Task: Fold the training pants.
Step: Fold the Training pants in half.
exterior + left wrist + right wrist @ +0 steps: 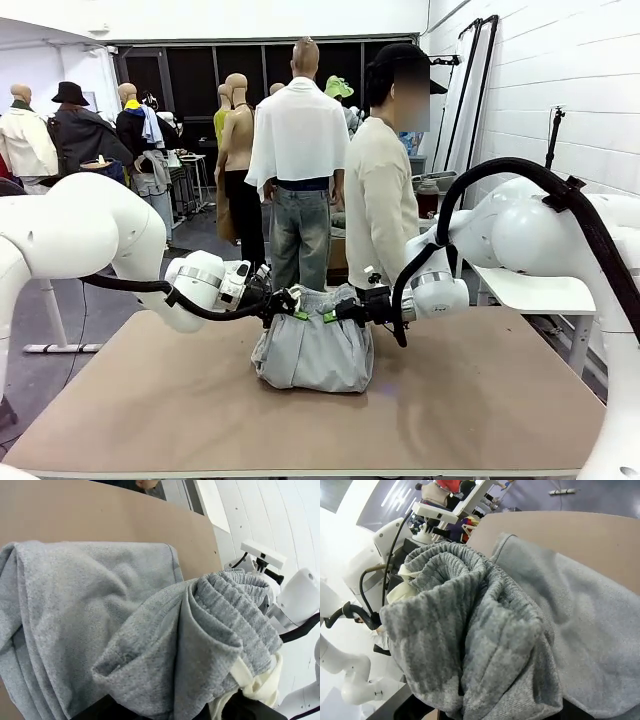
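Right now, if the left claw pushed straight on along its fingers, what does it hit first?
The training pants it is shut on: the bunched waistband fold lies directly ahead. Past that, probably the right claw, which faces it close across the cloth, though depth is unclear.

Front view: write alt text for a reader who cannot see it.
Two white robot arms hold grey training pants up by the waistband over a brown table, left gripper and right gripper pinching it. A person stands behind.
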`<state>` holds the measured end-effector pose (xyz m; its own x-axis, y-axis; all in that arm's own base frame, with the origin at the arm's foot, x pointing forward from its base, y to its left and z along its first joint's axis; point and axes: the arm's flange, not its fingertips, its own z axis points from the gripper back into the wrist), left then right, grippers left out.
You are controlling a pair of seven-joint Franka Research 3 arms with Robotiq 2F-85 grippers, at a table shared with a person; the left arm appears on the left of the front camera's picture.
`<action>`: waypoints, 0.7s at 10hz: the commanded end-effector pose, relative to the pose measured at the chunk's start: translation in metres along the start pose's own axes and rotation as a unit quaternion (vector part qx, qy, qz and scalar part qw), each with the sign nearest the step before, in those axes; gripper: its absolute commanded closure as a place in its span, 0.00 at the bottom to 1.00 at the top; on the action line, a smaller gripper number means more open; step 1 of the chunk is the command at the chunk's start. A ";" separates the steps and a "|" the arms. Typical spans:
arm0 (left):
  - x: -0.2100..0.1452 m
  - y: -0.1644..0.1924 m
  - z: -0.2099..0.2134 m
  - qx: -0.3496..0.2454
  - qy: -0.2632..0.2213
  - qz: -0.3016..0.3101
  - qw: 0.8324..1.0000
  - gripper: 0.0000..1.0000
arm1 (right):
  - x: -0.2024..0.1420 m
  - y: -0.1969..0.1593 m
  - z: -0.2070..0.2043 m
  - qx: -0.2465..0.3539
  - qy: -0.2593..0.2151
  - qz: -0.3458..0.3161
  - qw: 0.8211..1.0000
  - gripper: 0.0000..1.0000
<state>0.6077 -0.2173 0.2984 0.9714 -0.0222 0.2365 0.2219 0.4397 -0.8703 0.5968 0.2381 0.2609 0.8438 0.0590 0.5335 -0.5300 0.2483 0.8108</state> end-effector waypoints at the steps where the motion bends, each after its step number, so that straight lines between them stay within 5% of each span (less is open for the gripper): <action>1: 0.015 0.013 0.011 0.018 -0.015 0.014 1.000 1.00 | 0.013 -0.013 0.009 -0.026 -0.013 -0.018 0.999 1.00; 5: 0.017 0.019 0.009 0.013 -0.012 0.013 1.000 1.00 | 0.016 -0.016 0.008 -0.032 -0.015 -0.025 0.999 1.00; 7: 0.015 0.018 0.013 0.011 -0.016 0.014 1.000 0.64 | 0.017 -0.016 0.011 -0.039 -0.016 -0.035 0.999 0.64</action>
<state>0.6205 -0.2108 0.2906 0.9725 -0.0036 0.2329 0.2105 0.4414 -0.8723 0.6075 0.2321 0.2561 0.8635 0.0333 0.5033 -0.4905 0.2880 0.8225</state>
